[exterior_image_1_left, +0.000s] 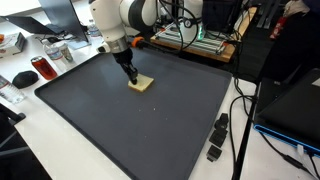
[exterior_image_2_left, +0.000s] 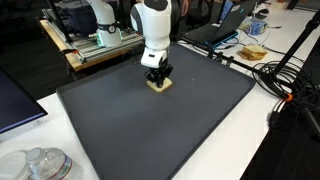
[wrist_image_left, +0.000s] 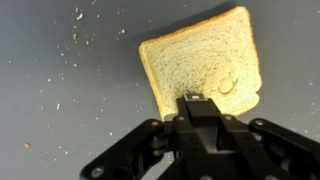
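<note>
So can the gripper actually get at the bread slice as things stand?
Likely yes. The gripper is closed on one edge of the bread slice, which lies flat on the dark mat with only crumbs around. Nothing blocks it, and the jaws already hold the slice.

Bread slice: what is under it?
The bread slice lies flat on the dark mat; the mat beneath it is hidden. The partly open gripper covers one edge.

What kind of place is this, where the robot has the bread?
Most likely a lab or office workroom, not a kitchen. Tangled cables and a laptop sit on the white table, and the slice of bread lies on a dark work mat.
</note>
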